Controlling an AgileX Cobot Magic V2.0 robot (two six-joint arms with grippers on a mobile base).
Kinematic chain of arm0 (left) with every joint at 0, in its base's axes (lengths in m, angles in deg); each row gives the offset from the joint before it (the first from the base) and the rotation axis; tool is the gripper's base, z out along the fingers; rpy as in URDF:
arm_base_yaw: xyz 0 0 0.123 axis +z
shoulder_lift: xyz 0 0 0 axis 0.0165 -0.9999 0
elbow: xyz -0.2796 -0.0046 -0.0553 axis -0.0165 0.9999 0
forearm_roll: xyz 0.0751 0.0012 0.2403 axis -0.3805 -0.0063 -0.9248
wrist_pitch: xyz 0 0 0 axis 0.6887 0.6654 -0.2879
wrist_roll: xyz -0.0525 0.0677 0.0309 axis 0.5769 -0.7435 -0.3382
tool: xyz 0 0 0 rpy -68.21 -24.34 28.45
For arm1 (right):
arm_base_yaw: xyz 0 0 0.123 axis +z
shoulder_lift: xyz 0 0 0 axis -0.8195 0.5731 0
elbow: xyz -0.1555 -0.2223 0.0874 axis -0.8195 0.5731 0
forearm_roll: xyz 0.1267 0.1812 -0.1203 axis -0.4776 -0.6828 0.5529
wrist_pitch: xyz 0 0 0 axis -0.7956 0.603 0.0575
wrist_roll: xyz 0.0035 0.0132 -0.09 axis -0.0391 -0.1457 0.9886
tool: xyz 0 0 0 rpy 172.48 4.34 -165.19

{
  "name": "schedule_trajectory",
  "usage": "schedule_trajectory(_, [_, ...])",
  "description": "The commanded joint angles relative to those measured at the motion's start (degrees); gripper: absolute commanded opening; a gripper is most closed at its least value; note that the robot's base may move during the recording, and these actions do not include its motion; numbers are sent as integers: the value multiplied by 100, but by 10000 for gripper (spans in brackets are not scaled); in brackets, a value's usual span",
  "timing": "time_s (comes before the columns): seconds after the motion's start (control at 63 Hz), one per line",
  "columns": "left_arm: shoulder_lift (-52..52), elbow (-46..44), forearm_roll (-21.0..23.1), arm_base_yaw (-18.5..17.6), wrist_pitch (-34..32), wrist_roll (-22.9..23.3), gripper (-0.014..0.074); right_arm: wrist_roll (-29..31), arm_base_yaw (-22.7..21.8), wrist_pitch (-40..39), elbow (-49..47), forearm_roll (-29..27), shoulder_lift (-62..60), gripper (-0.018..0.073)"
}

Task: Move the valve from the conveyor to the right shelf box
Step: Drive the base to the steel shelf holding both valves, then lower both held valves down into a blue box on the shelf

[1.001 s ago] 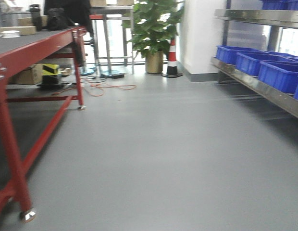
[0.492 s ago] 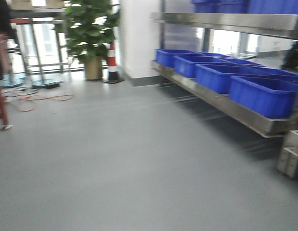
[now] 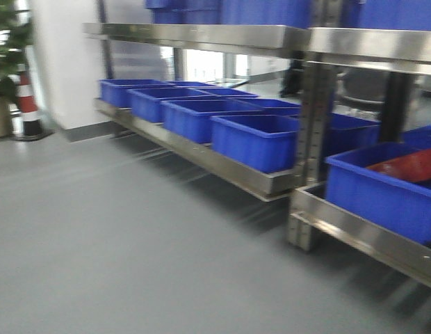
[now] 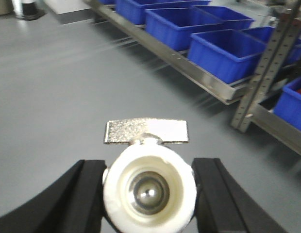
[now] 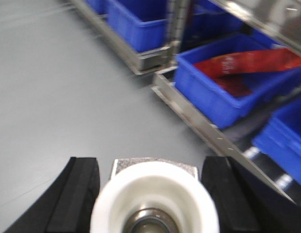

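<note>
grey floor (image 3: 132, 243) (blue boxes (image 3: 254, 142)), left hand (image 4: 149, 171) gripping valve (image 4: 149, 193)

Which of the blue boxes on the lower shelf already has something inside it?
The nearest blue box, right of the steel upright: it holds a red item. No contents show in the others.

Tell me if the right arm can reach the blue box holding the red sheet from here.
Probably not yet. The right gripper, shut on a valve, sees that box ahead over bare floor; nothing blocks it, but it looks far.
</note>
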Motion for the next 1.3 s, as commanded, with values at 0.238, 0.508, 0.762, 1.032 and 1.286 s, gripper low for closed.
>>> schedule_trajectory(0.238, [39, -32, 57, 15, -287, 12, -111, 2, -15, -397, -51, 48, -45, -163])
schedule_trajectory(0.508, [39, -32, 57, 15, -287, 12, -111, 2, -15, -397, -51, 48, -45, -163])
schedule_trajectory(0.762, [39, -32, 57, 15, -287, 12, -111, 2, -15, -397, -51, 48, -45, -163])
schedule_trajectory(1.032, [39, -32, 57, 15, -287, 12, -111, 2, -15, -397, -51, 48, -45, -163])
schedule_trajectory(1.286, [39, -32, 57, 15, -287, 12, -111, 2, -15, -397, -51, 48, -45, -163])
